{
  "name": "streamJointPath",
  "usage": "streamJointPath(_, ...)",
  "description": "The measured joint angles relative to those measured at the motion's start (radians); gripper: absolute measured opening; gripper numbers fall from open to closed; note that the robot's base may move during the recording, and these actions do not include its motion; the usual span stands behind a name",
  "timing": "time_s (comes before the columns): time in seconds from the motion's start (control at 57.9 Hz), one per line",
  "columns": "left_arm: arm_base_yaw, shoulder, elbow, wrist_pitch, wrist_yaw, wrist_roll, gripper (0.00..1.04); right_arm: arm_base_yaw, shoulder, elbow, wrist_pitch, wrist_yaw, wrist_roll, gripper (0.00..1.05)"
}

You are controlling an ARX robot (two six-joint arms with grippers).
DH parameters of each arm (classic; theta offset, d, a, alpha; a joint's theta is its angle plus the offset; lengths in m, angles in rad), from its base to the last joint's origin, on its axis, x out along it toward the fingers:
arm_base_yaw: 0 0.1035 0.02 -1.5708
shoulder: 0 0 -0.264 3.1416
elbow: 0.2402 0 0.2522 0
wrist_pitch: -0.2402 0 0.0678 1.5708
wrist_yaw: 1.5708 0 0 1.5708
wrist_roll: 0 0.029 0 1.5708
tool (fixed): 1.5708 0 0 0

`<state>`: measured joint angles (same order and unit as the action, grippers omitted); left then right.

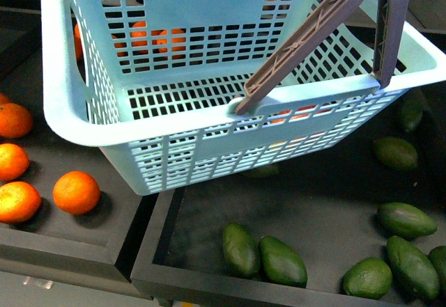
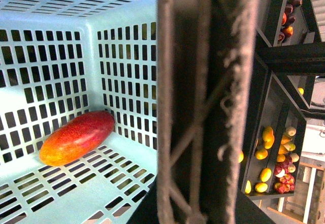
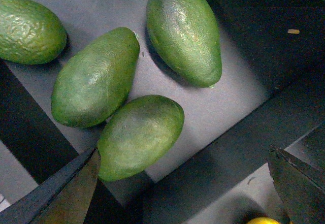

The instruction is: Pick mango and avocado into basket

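Observation:
The light teal basket (image 1: pixel 104 122) hangs tilted above the fruit trays, its brown handles (image 1: pixel 317 28) swung up. My left gripper (image 2: pixel 188 211) is shut on the basket's handle (image 2: pixel 203 102), which fills the left wrist view and hides the fingers. The mango (image 2: pixel 76 138), orange-red, lies on the basket's slotted floor in a corner. Several dark green avocados (image 1: pixel 282 260) lie in a black tray below the basket. My right gripper (image 3: pixel 185 188) stands open just above the tray's edge, nothing between its fingers. The nearest avocado (image 3: pixel 139 135) lies close by one fingertip (image 3: pixel 71 193).
Round oranges (image 1: pixel 77 192) sit in the tray at the left, parted from the avocado tray by a black wall (image 1: pixel 150 230). A shelf of yellow and red fruit (image 2: pixel 269 158) shows beyond the handle. A yellow fruit (image 3: pixel 264 220) peeks in past the tray wall.

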<state>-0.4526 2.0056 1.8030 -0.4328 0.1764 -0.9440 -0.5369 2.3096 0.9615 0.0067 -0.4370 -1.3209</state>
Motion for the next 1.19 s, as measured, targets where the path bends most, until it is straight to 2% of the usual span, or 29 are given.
streamJointPath(0.657, 0.0, 0.0, 0.0, 0.0, 0.002, 0.0, 0.05, 0.121, 0.218, 0.189, 0.035, 0.025, 0.16, 0.97)
streamJointPath(1.192, 0.0, 0.0, 0.0, 0.0, 0.002, 0.0, 0.05, 0.181, 0.285, 0.246, 0.058, 0.051, 0.239, 0.97)
